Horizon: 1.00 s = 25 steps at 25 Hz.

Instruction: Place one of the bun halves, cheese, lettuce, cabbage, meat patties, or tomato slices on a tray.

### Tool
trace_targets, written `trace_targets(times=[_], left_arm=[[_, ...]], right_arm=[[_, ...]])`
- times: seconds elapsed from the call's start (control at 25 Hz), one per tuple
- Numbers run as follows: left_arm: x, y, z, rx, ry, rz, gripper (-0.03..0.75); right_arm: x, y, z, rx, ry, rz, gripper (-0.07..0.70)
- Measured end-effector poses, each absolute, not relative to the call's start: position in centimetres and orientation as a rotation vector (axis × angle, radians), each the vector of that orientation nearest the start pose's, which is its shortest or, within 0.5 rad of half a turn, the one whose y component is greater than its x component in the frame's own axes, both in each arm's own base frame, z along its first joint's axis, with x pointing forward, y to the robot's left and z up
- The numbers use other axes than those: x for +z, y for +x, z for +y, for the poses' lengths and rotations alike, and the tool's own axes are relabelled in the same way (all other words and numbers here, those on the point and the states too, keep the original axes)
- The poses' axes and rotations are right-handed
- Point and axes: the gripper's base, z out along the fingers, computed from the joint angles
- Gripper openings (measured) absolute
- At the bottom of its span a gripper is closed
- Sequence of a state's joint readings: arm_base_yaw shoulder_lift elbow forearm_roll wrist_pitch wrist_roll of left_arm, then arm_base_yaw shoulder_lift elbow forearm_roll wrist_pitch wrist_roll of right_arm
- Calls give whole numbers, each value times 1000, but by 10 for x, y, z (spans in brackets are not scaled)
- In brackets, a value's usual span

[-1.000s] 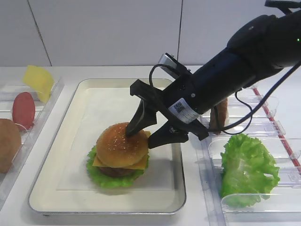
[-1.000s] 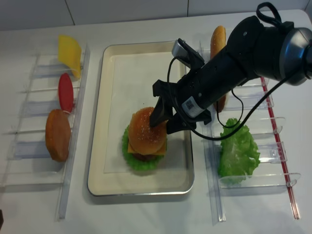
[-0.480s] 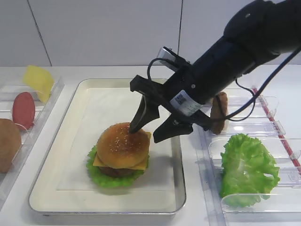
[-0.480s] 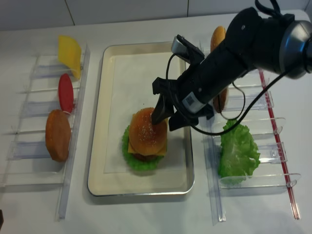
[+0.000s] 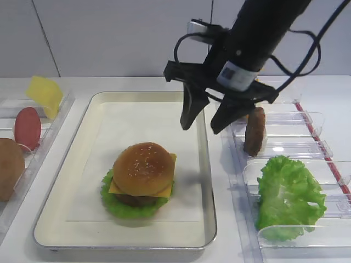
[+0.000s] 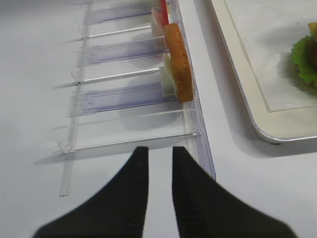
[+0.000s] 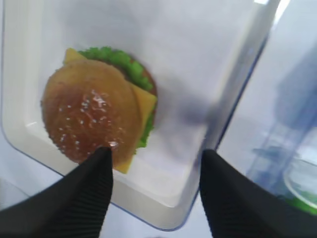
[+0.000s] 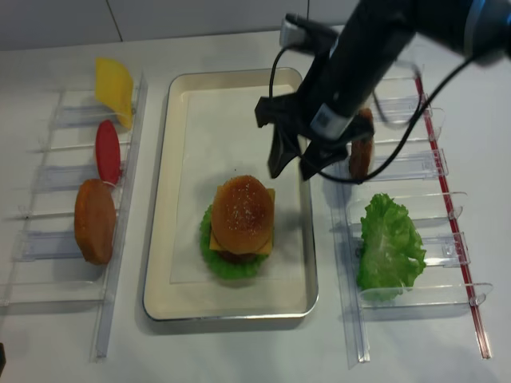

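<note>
White table holds tray (image 5: 82,137); right gripper (image 5: 205,121) open above bun (image 5: 143,167).

Right gripper (image 5: 205,121) hangs raised, jaws spread (empty); left gripper (image 6: 159,163) slightly open.

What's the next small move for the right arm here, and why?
Probably carry the right gripper back toward the holders on its side. Its jaws stand open and empty above the tray, clear of the sesame bun top, which sits on the cheese, patty and lettuce stack. The burger looks complete, so nothing there seems to need another touch.
</note>
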<state>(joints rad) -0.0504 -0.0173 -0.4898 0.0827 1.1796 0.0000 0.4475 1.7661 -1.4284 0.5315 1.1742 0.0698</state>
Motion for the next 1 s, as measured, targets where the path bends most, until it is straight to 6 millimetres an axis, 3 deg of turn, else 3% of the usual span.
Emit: trace_targets(times=[0.24,0.52,0.72,1.0], left_arm=[[265,-12,8,71,44,2153,108],[265,-12,8,71,44,2153,108],[265,-12,8,71,44,2153,108],[265,-12,8,71,44,2152,108]], right_arm=[[306,317,181,550,-315,2932,396],[348,300,153,285,-326,2790,396],[382,256,126,248,-326,2683,396],[390,169,83,265,-319,2602,396]])
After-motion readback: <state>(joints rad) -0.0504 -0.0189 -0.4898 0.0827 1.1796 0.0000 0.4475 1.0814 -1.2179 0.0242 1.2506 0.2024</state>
